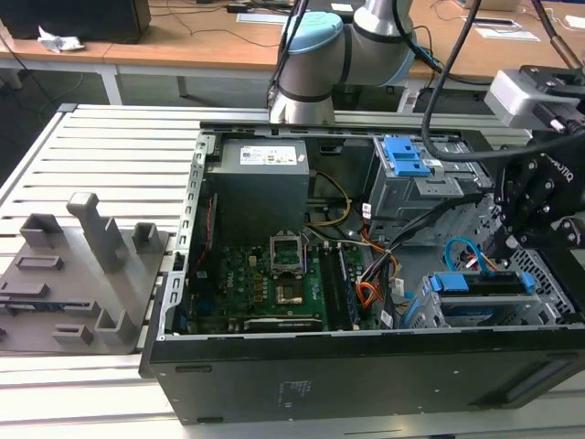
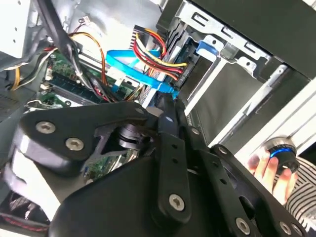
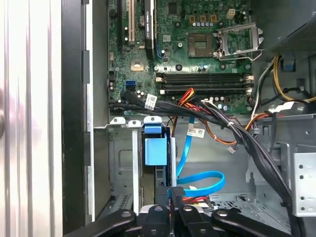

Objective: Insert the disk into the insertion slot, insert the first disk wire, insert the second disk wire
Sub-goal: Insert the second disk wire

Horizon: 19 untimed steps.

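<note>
We saw one open computer case (image 1: 274, 366) filling the centre and right of the exterior view, lying on one slatted metal desk (image 1: 110, 155). One grey perforated insertion slot (image 1: 548, 293) sat at the lower right of that view, and one disk (image 1: 475, 285) in its blue carrier already sat inside it; in the first wrist view the carrier showed at lower centre. One grey fixture tray (image 1: 73, 274) lay at the left of the exterior view.

One pincer (image 3: 172, 200) sat at the bottom centre of the first wrist view, its fingers closing on the small plug of the second disk wire (image 3: 202, 178), which curved in one light-blue loop just beside the disk's rear edge. One orange-and-multicoloured wire bundle (image 2: 158, 59) ran at the upper centre of the second wrist view, close to the plug. One hand (image 2: 269, 170) rested on a knob at the lower right of that view.

We judged that the plug could meet its socket tilted and jam or bend, because the stiff loop pulled sideways on it. We also judged that the neighbouring bundle could snag the fingers, since it crowded the same gap.
</note>
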### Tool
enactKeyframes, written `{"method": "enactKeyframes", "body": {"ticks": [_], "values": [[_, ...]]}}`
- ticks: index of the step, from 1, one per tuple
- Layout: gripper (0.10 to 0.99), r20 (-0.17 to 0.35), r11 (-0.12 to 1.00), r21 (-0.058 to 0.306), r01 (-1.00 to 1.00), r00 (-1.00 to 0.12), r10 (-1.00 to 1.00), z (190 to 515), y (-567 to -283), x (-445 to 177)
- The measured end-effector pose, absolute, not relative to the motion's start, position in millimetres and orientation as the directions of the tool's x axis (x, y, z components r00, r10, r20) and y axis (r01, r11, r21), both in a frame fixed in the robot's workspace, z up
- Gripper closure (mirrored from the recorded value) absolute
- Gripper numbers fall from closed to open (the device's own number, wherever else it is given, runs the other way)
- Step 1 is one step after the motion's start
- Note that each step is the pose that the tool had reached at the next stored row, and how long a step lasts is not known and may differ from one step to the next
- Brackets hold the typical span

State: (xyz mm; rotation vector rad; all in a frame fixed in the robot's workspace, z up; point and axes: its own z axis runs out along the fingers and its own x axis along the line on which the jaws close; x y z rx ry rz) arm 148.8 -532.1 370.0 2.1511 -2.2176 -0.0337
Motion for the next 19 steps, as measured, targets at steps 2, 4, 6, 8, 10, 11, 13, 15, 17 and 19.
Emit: {"method": "enactKeyframes", "body": {"ticks": [2, 4, 6, 8, 10, 11, 13, 15, 17, 19], "values": [[0.980, 0.022, 0.031, 0.052, -0.998, -0.030, -0.999, 383.8, -530.4, 148.8], [0.980, 0.022, 0.031, 0.052, -0.998, -0.030, -0.999, 387.7, -530.3, 148.8], [0.980, 0.022, 0.031, 0.052, -0.998, -0.030, -0.999, 387.9, -530.3, 146.9], [0.980, 0.022, 0.031, 0.052, -0.998, -0.030, -0.999, 387.7, -530.3, 141.3], [0.980, 0.022, 0.031, 0.052, -0.998, -0.030, -0.999, 387.7, -530.4, 138.0], [0.980, 0.022, 0.031, 0.052, -0.998, -0.030, -0.999, 387.7, -530.4, 138.0], [0.980, 0.022, 0.031, 0.052, -0.998, -0.030, -0.999, 387.7, -530.3, 138.0], [0.980, 0.022, 0.031, 0.052, -0.998, -0.030, -0.999, 387.7, -530.3, 137.9], [0.980, 0.022, 0.031, 0.052, -0.998, -0.030, -0.999, 387.7, -530.3, 137.8], [0.980, 0.022, 0.031, 0.052, -0.998, -0.030, -0.999, 387.7, -530.3, 137.7]]}}
